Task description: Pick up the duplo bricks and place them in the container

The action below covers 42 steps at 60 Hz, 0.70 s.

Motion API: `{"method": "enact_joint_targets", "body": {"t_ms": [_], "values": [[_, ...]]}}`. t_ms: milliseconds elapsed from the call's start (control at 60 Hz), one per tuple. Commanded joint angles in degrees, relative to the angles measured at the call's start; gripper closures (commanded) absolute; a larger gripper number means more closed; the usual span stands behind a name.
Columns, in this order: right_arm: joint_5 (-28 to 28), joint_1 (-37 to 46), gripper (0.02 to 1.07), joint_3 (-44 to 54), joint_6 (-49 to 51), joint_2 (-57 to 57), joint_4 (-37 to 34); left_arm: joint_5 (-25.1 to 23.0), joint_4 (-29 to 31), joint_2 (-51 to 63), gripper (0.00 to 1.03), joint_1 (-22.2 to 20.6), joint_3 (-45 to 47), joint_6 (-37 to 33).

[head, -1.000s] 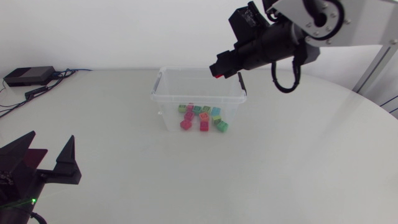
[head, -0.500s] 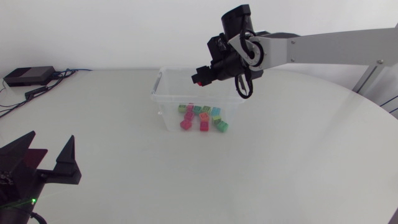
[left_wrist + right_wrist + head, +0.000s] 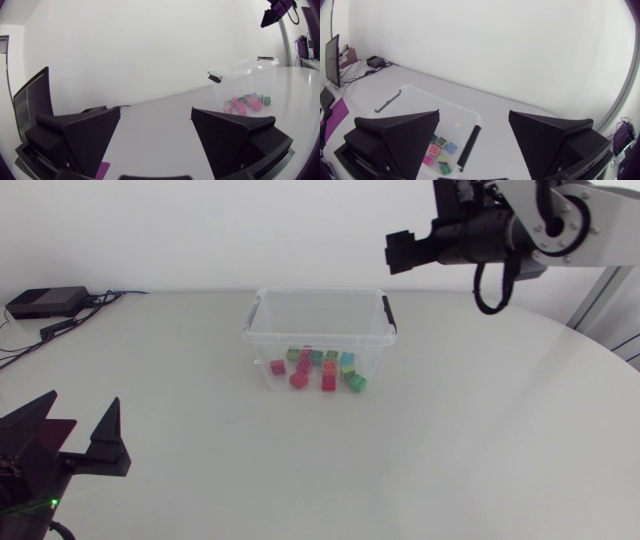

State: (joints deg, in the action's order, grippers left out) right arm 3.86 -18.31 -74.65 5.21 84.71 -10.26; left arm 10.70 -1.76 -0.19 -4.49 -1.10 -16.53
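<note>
No legible text, label, number or sign is found; nothing can be read on the container (image 3: 330,340), bricks (image 3: 328,381) or bench (image 3: 470,450).

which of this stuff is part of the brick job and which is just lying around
Part of the job:
bricks
container holding them
right gripper, open, raised near it
left gripper, open, far from it

Lying about:
black box
cables beside it
</note>
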Motion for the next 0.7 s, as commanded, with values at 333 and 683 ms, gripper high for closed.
{"method": "enact_joint_targets", "body": {"t_ms": [333, 683], "values": [[1.42, 7.06, 0.06, 16.21, 4.54, -17.65, 1.3, -0.59, -0.44, -0.61, 0.05, -1.66, 1.28, 3.18], [1.59, 9.52, 0.06, 30.79, 7.44, -32.68, 6.04, -0.5, -0.7, -0.69, 0.05, 9.41, 1.37, 12.49]]}}
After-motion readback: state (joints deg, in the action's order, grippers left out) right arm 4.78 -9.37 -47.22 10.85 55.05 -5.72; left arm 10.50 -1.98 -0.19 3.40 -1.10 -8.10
